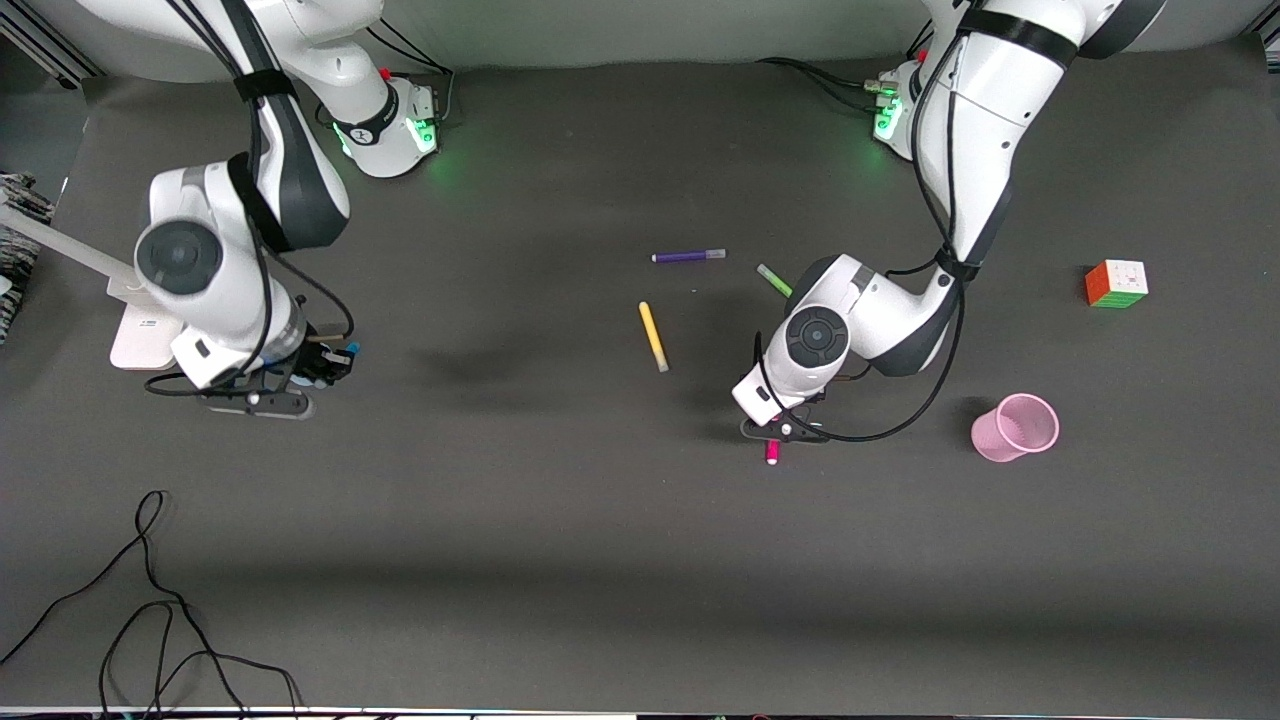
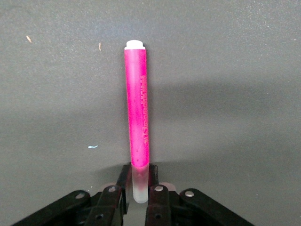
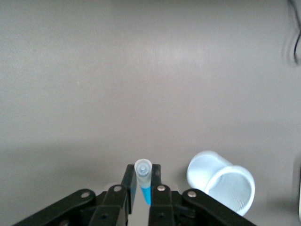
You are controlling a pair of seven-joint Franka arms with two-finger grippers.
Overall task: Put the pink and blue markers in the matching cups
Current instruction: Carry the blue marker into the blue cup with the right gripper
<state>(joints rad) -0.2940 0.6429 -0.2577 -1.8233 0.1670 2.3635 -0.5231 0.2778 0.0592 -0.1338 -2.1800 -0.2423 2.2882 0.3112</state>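
Note:
My left gripper (image 1: 781,430) is low at the table, shut on the pale end of the pink marker (image 1: 772,452). In the left wrist view the gripper (image 2: 139,173) pinches that end and the pink marker (image 2: 137,108) stretches away over the mat. The pink cup (image 1: 1015,427) stands toward the left arm's end of the table, apart from the gripper. My right gripper (image 1: 322,366) is shut on the blue marker (image 1: 350,351). In the right wrist view the gripper (image 3: 142,175) holds the blue marker (image 3: 145,183) with its pale end up, beside the pale blue cup (image 3: 221,182). The blue cup is hidden in the front view.
A purple marker (image 1: 688,256), a yellow marker (image 1: 653,336) and a green marker (image 1: 774,280) lie mid-table. A colour cube (image 1: 1116,283) sits toward the left arm's end. A white flat object (image 1: 140,335) lies by the right arm. A black cable (image 1: 150,600) loops near the front edge.

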